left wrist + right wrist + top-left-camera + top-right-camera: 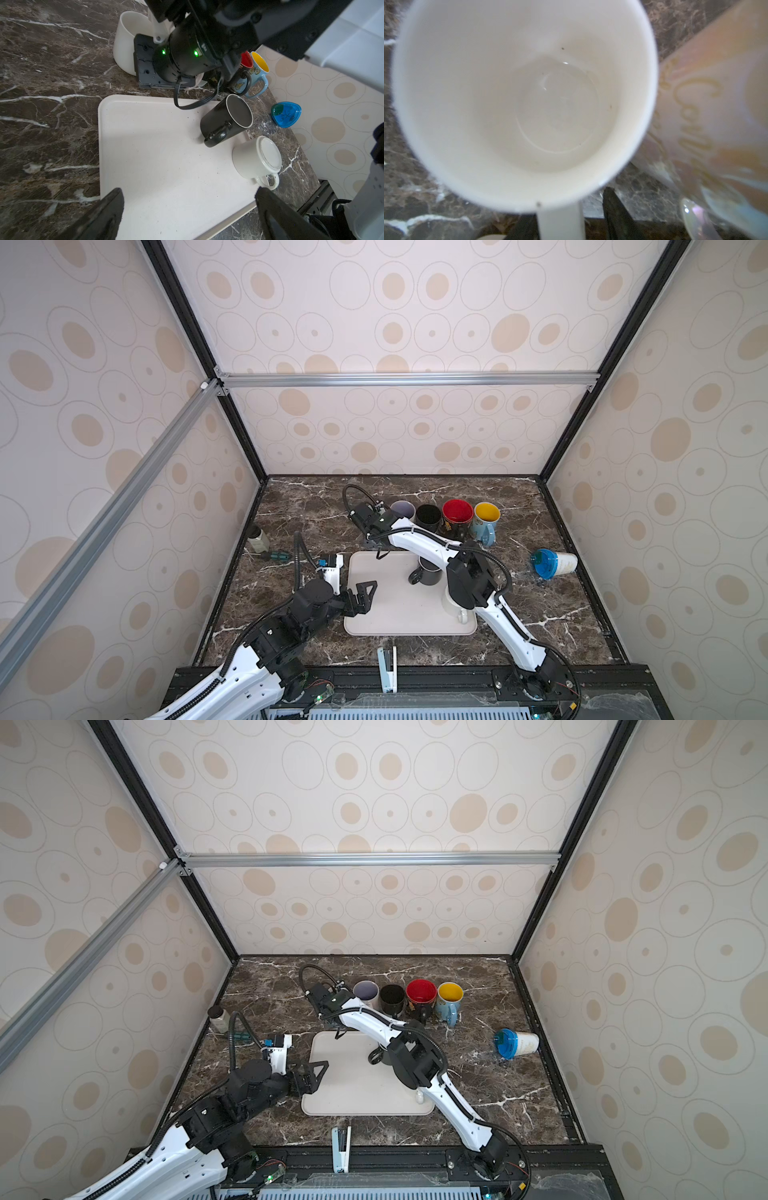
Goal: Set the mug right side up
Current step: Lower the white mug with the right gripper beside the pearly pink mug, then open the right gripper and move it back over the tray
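Near the tray's back edge my right end effector (pixel 569 207) stands parted round the upright mug's (pixel 525 99) handle — left end effector (pixel 189 190) wide over the tray (pixel 155 155).

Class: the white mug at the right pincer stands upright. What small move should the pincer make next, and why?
Probably lift the right pincer straight up. The white mug stands mouth up on the marble, and a gap shows between its handle and one finger, so it seems released.

Marble table (pixel 561 614) with tray (pixel 390 614), mugs (pixel 457 512)
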Available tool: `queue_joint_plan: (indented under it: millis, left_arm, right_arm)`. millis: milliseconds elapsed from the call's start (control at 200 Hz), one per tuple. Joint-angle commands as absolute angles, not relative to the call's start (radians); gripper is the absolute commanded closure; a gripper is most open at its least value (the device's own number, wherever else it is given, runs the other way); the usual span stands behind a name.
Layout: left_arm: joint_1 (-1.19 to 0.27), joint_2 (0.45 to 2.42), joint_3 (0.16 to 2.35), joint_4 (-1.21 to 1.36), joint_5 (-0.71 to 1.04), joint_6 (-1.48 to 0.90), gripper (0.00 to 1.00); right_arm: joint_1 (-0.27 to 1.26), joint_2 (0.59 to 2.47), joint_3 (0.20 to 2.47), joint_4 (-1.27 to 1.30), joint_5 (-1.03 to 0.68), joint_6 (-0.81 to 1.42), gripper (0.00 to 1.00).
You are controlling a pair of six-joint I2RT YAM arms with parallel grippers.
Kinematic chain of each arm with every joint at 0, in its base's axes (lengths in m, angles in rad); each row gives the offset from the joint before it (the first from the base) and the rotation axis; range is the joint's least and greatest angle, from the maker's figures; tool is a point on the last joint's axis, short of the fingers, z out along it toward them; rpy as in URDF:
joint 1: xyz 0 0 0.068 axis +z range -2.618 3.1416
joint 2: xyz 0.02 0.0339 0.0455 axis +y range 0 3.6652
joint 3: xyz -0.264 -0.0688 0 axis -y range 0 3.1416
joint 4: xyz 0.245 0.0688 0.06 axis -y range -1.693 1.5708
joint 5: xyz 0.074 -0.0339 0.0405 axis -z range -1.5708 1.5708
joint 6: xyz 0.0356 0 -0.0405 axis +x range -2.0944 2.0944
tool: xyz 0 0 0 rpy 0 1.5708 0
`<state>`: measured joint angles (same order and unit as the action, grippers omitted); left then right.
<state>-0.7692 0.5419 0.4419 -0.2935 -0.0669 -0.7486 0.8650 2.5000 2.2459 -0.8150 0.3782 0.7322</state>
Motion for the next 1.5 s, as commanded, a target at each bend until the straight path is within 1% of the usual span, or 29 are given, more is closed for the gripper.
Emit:
queue_joint_plan:
  millis: [0,100,250,375,510,620,695,755,885,1010,1190,1331,1421,1496]
  left_arm:
    - [-0.764,0.532,0.435,-0.302,-0.093,-0.764,0.00]
    - [-0.765,0.539,0.430,-0.297,-0.107,-0.765,0.00]
    - [-0.765,0.555,0.428,-0.274,-0.132,-0.763,0.00]
    - [-0.765,0.581,0.411,-0.227,-0.184,-0.773,0.00]
    - [-0.765,0.580,0.353,-0.104,-0.222,-0.797,0.00]
    - [-0.765,0.576,0.316,0.002,-0.225,-0.790,0.00]
    - [-0.762,0.587,0.329,0.019,-0.236,-0.796,0.00]
    - [-0.763,0.604,0.360,0.001,-0.233,-0.775,0.00]
    - [-0.762,0.659,0.413,0.006,-0.167,-0.687,0.00]
    - [-0.761,0.709,0.438,0.018,-0.132,-0.660,0.00]
    - [-0.762,0.734,0.444,0.049,-0.090,-0.658,0.00]
    - [-0.762,0.755,0.467,0.022,-0.069,-0.653,0.00]
    - [-0.762,0.762,0.479,0.004,-0.059,-0.643,0.01]
    - [-0.761,0.764,0.482,-0.005,-0.057,-0.638,0.01]
  right_arm:
    - [0.874,2.360,2.151,-0.735,0.428,0.718,0.52]
    - [0.876,2.281,2.059,-0.667,0.428,0.697,0.50]
    - [0.876,2.198,2.044,-0.689,0.385,0.641,0.49]
    - [0.878,2.092,1.989,-0.682,0.360,0.588,0.52]
    - [0.886,1.942,1.865,-0.677,0.407,0.553,0.53]
    - [0.886,1.794,1.707,-0.669,0.448,0.541,0.54]
    - [0.889,1.695,1.596,-0.681,0.472,0.535,0.54]
    - [0.890,1.617,1.504,-0.711,0.494,0.551,0.54]
    - [0.899,1.462,1.365,-0.870,0.490,0.601,0.60]
    - [0.918,1.298,1.233,-0.990,0.469,0.660,0.63]
    - [0.954,1.072,1.038,-1.038,0.403,0.762,0.66]
    - [0.969,1.001,0.928,-1.033,0.357,0.821,0.63]
    - [0.979,0.998,0.879,-1.008,0.340,0.836,0.60]
    - [0.979,1.011,0.843,-0.976,0.328,0.834,0.60]
